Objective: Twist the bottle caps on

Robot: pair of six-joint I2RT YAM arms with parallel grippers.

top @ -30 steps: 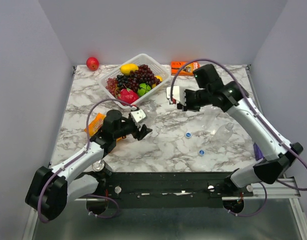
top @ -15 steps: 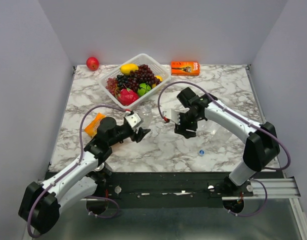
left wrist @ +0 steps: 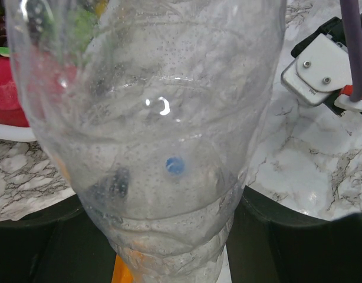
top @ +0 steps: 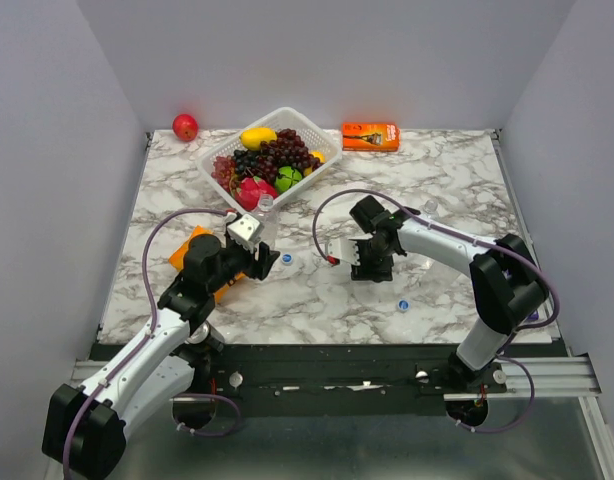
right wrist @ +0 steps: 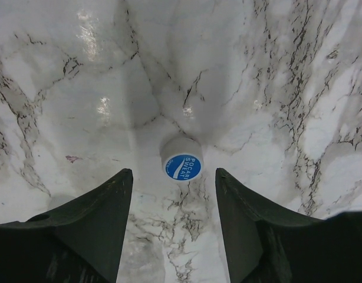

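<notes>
Here, the right claw (right wrist: 172,175) hangs open and empty over the worktop (right wrist: 287,88), a blue cap (right wrist: 182,165) lying flat (logo up) just ahead, centred between its fingers (right wrist: 92,224); the left claw (top: 261,256), farther off, is closed around a clear bottle (left wrist: 151,118).

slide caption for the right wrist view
Open right end effector framing a blue bottle cap on the marble table.

**1 bottle up, 3 caps loose**

A clear ribbed bottle (left wrist: 157,147) is held roughly upright, left of centre. 3 blue caps lie flat on the marble, well apart: 1 cap (top: 287,259) just beside the bottle, 1 cap (right wrist: 183,165) mid-table, white lettering up, and 1 cap (top: 402,304) near the front edge.
</notes>
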